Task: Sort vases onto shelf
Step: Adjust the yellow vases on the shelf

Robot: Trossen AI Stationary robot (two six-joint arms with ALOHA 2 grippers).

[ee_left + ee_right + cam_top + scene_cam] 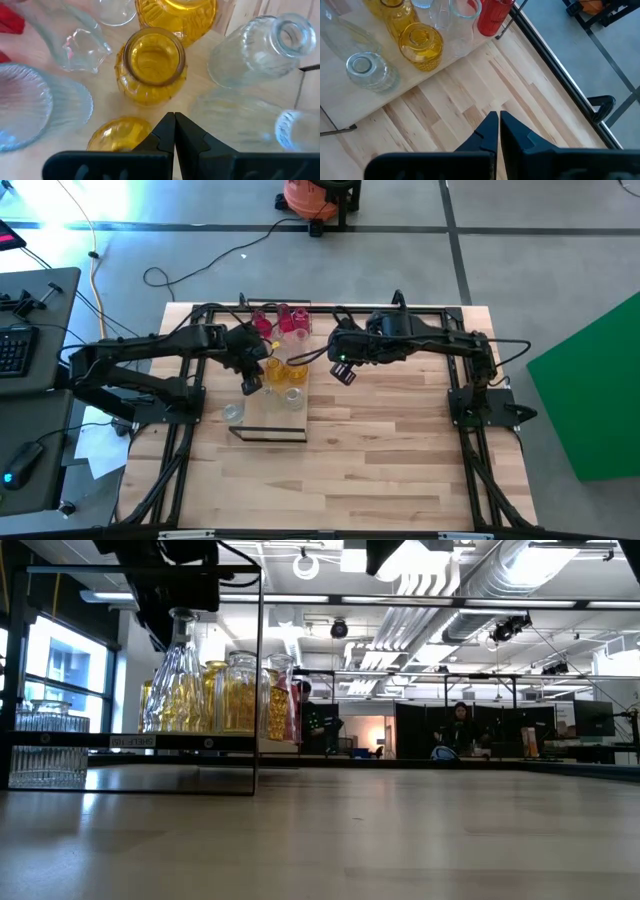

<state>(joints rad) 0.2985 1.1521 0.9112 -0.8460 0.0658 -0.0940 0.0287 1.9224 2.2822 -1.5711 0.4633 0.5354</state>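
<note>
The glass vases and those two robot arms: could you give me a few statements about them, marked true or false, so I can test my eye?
1. The left tool hangs over a yellow vase with its fingers shut and empty. True.
2. The right tool holds a red vase. False: it is shut on nothing, over bare table.
3. The red vases stand at the far end of the shelf. True.
4. Every vase stands on the shelf. False: one clear vase stands on the table beside it.
5. A person sits in the room behind. True.

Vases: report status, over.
Both grippers shut, empty: left gripper over vases on shelf, right gripper beside it. One clear vase off shelf.
</note>
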